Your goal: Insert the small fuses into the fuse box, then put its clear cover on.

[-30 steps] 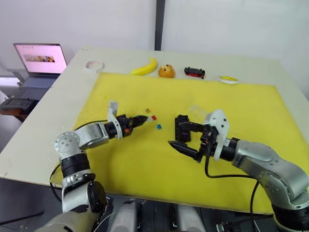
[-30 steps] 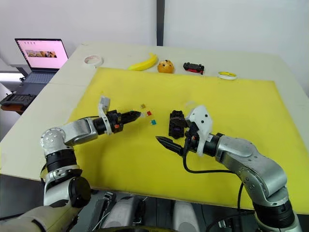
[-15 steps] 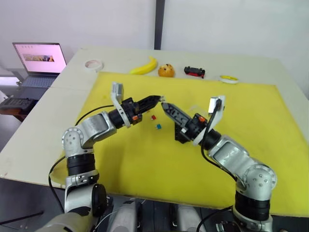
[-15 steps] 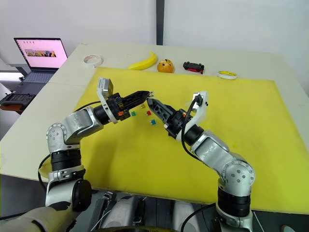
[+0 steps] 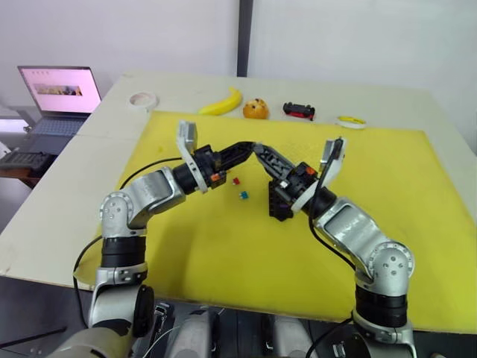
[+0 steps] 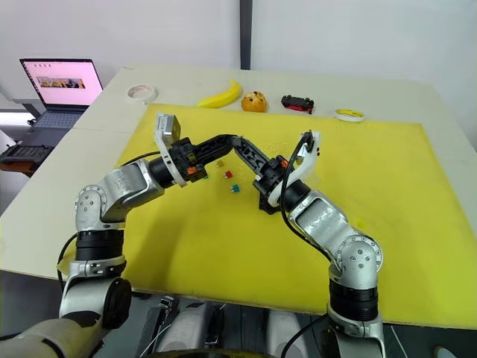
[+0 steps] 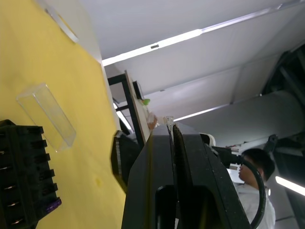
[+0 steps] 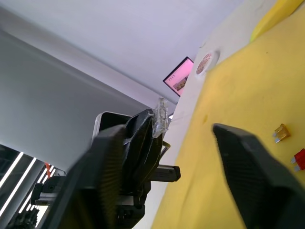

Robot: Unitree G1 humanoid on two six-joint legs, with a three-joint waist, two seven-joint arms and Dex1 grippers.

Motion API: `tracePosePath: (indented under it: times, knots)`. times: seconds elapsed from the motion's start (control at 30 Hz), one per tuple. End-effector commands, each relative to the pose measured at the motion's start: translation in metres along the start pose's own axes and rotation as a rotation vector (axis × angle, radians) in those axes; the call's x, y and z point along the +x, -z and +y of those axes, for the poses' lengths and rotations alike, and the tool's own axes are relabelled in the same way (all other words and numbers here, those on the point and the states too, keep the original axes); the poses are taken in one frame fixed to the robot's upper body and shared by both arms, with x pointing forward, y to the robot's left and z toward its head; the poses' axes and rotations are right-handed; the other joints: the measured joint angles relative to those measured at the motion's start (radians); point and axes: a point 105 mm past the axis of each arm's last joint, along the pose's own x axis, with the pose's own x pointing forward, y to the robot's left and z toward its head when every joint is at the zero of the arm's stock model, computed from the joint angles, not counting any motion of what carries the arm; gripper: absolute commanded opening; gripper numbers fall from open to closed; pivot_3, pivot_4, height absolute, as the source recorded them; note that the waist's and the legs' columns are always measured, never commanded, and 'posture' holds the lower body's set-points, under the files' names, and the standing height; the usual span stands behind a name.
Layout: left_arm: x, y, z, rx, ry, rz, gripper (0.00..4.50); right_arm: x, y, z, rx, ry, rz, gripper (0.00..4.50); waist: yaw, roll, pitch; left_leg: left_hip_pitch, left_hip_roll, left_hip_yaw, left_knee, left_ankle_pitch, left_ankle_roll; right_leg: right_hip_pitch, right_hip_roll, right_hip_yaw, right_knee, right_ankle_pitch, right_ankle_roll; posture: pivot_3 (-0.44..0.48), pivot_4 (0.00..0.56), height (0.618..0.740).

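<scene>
Where plain white walls close off the far side, a pale bench [image 5: 89, 156] carries a yellow mat [image 5: 373, 224] that covers most of its top. In the left wrist view, long ceiling light strips run overhead and a person [image 7: 252, 164] in a white top stands beyond the bench. A laptop [image 5: 59, 93] sits open off the bench's far left corner, its screen pink and its writing too small to read. Both arms are raised over the middle of the mat, tips meeting in the air. The left fingers [image 7: 157, 157] are pressed together on a pale fuse. The right fingers [image 8: 248, 167] are spread wide to either side of that tip, gripping nothing. Along the far edge, beyond the mat, lie a banana [image 5: 222, 104], a muffin [image 5: 256, 109], a toy car [image 5: 299, 111], a tape roll [image 5: 143, 99] to the left and a yellow-white ring [image 5: 352, 121] to the right; no label on them can be read. The black fuse box [image 5: 281, 203] rests on the mat below the right arm, with a purple fuse [image 7: 50, 206] seated in one end slot. The clear cover [image 7: 47, 114] lies on the mat just beside the box. Left of the box, an orange fuse [image 6: 220, 162], a red fuse [image 5: 235, 180] and a teal fuse [image 5: 243, 195] lie loose. The pale fuse [image 8: 160, 117] stands out past the left fingertips.
</scene>
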Motion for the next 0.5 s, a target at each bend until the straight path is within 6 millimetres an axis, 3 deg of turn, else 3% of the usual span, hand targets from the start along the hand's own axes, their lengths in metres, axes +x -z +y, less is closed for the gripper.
tracePosePath:
  times: [0.03,0.5]
  knots:
    - [0.0008,0.0018,-0.0114,0.013,0.048,0.003,0.0,0.0004,-0.0058,0.0156,-0.026,-0.067,-0.024,2.16,0.0,0.0,0.0,0.0,0.0,0.0,0.0,0.0,0.0,0.0,0.0,0.0,0.0,0.0,0.0,0.0,0.15,0.74]
    - [0.001,0.0013,-0.0104,0.009,0.044,-0.006,0.0,-0.0012,-0.0113,0.0172,-0.01,-0.076,-0.047,2.16,0.0,0.0,0.0,0.0,0.0,0.0,0.0,0.0,0.0,0.0,0.001,0.0,0.0,0.0,0.0,0.0,0.15,0.74]
